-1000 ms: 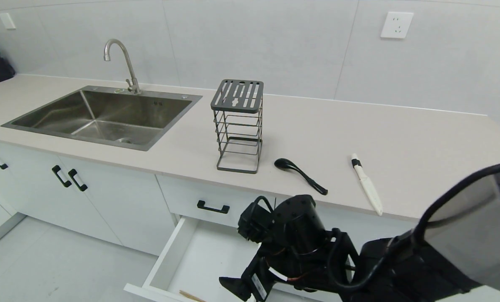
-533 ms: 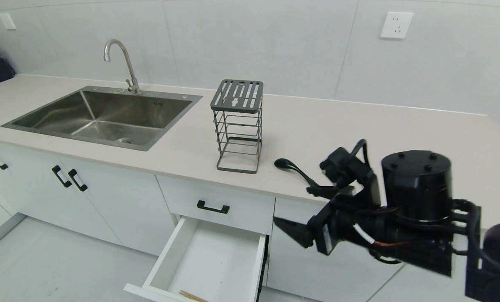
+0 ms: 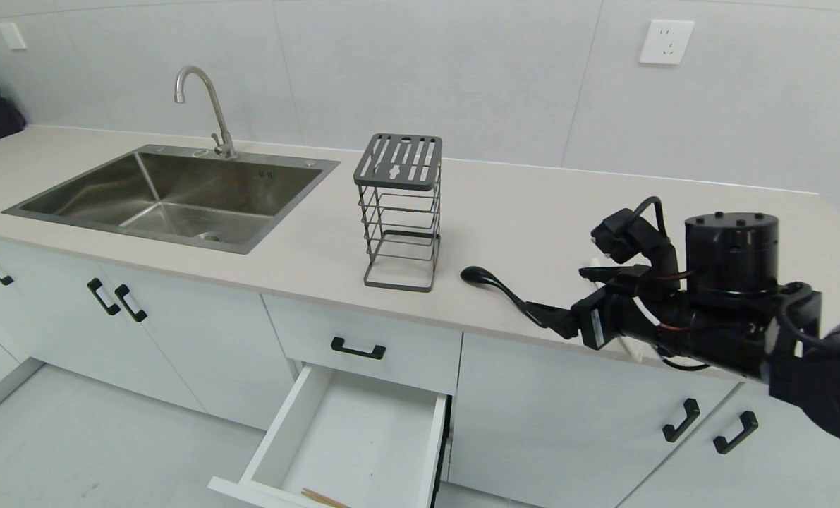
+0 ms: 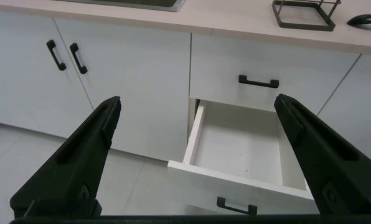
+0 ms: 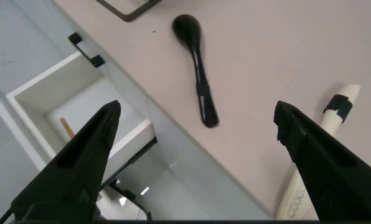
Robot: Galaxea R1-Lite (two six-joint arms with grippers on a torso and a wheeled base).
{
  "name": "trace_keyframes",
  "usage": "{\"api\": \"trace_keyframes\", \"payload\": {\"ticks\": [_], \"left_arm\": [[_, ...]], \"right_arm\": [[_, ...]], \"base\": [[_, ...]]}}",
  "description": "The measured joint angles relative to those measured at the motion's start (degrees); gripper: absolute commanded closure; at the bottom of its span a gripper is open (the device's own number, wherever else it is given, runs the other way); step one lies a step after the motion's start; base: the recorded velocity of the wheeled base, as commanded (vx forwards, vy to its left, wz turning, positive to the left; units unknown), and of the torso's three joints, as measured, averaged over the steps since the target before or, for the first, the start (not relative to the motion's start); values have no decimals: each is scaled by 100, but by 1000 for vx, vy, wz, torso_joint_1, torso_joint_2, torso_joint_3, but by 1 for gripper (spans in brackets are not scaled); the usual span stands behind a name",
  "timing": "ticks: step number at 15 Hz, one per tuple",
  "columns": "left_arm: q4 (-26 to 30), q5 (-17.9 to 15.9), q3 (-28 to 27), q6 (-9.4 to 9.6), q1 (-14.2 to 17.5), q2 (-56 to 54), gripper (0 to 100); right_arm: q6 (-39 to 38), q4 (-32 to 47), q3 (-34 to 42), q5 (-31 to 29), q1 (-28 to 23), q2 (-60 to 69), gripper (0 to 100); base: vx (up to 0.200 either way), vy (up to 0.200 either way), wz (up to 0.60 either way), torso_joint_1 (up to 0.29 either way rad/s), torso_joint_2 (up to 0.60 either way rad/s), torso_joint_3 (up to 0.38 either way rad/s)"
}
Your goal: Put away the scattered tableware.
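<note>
The right gripper (image 3: 561, 291), its fingers spread wide, hovers at the front edge of the countertop (image 3: 568, 212) over the handle end of a black spoon (image 3: 501, 288). The spoon lies between a wire rack (image 3: 398, 212) and a white utensil with a black band (image 5: 294, 193). The left gripper (image 4: 197, 101), likewise spread apart, hangs before the open drawer (image 4: 241, 143), where chopsticks (image 3: 319, 497) lie.

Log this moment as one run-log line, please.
right gripper: open, over black plastic spoon on beige countertop | left gripper: open, facing open white drawer | white sheathed knife: on countertop beside spoon
</note>
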State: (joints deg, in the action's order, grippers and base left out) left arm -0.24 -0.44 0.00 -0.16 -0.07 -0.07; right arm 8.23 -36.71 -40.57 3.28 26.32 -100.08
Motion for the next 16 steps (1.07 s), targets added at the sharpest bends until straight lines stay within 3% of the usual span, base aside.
{"api": "trace_keyframes", "payload": {"ticks": [6,16], "left_arm": [[0,0,0,0,-2,0,0],[2,0,0,0,-2,0,0]], "right_arm": [[4,-5,-1307,-228,-15,-1526,0],[-7,-10,-2070,-296,13,-2466,0]], "base": [[0,0,0,0,0,0],[0,0,0,0,0,0]]}}
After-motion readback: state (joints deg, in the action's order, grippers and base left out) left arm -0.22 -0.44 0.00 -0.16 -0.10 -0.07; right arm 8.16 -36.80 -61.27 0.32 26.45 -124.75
